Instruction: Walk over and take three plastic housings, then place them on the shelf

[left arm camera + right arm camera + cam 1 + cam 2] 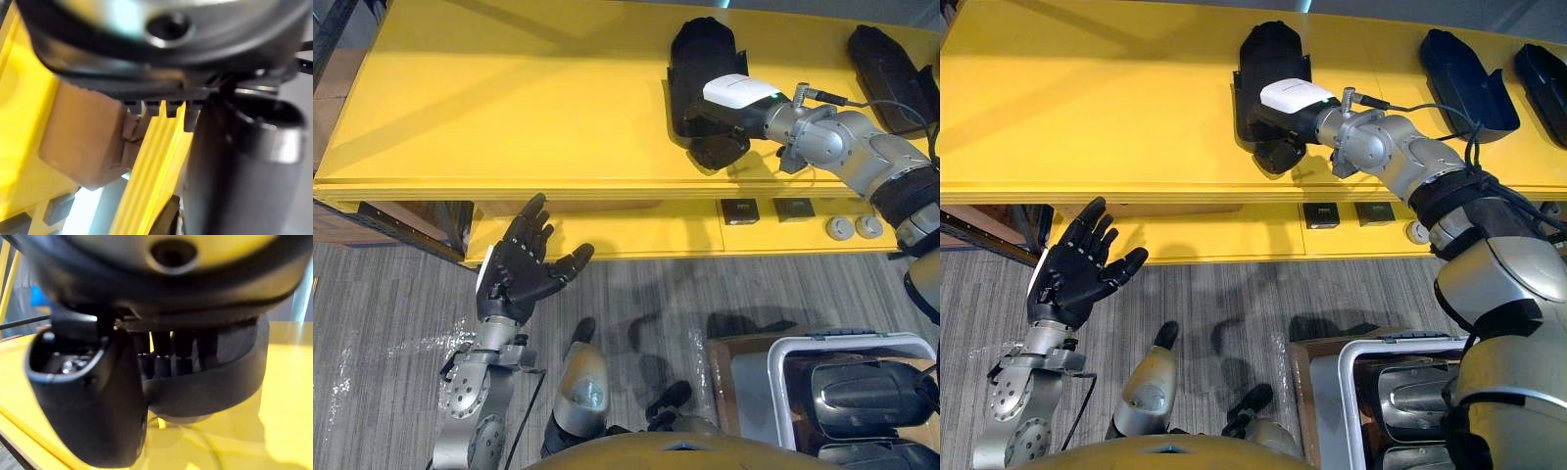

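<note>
- Right hand (736,95) grips a housing (700,54) near the front edge of the shelf (509,98); open yellow top lies to its left.
- Left hand (519,269), spread open, hangs below that edge over grey carpet (391,313).

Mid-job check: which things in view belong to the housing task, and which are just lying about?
Job: black housing in the right hand; two more housings on the yellow shelf; bin of parts; left hand, open, idle.
Lying about: small black boxes and round white devices on the lower shelf.
</note>
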